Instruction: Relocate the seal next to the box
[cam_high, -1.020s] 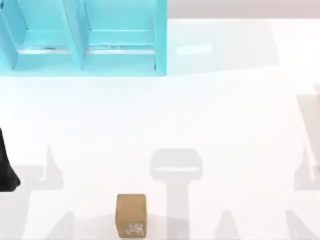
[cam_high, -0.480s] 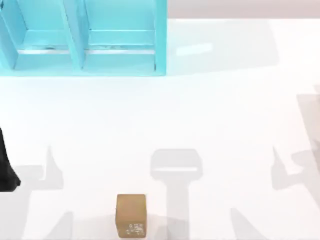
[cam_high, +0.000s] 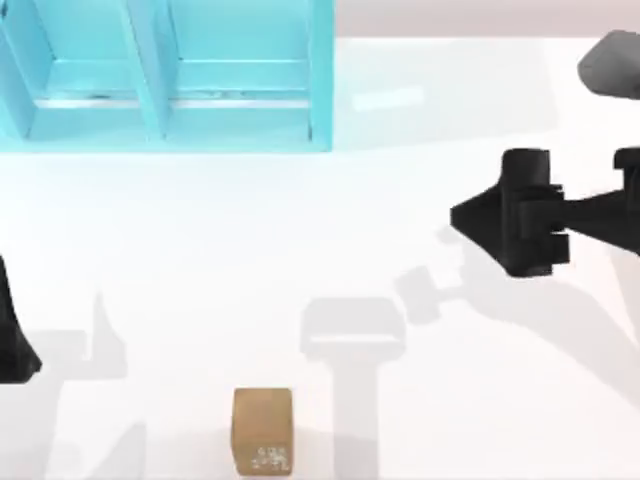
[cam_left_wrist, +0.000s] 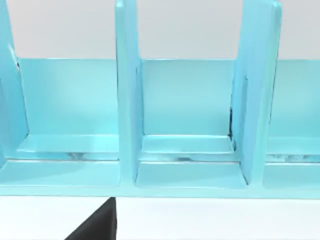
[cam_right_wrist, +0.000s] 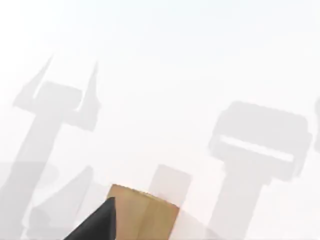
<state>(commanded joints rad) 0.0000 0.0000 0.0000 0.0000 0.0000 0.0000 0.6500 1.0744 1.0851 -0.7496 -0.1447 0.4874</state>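
Right gripper (cam_high: 462, 216) has swung in over the table's right side, fingers' spread unclear, while the tan wood-grain cuboid seal (cam_high: 263, 430) sits at the near edge, well apart from the glossy turquoise partitioned box (cam_high: 230, 100); left arm parked at left edge.

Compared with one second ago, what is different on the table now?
The right gripper has come in over the table's right side, pointing toward the left; earlier it was out of view. It holds nothing. The seal, the blue box and the left arm at the left edge have not moved.
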